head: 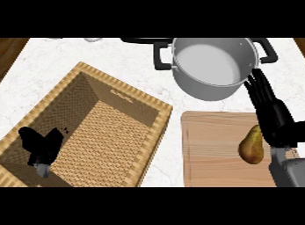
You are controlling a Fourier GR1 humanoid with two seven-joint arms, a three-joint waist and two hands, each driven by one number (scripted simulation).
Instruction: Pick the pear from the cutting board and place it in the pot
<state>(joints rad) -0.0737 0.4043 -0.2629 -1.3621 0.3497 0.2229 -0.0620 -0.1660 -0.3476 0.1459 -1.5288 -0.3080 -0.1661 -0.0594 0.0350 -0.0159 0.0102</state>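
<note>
while nothing legible shows, pear (pixel 251 146) lies on board (pixel 213 154).

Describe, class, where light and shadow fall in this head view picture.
Head view: even light on the white marble counter; the woven wicker basket's inner left wall lies in shadow, darkening the black left hand; the steel pot's inside looks pale; the brown-green pear is lit beside the open right hand.

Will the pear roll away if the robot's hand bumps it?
Probably a little. The pear lies on its side on the flat cutting board, so its round belly could roll, likely curving around its narrow neck. Its smooth skin may slip against the right hand beside it.
</note>
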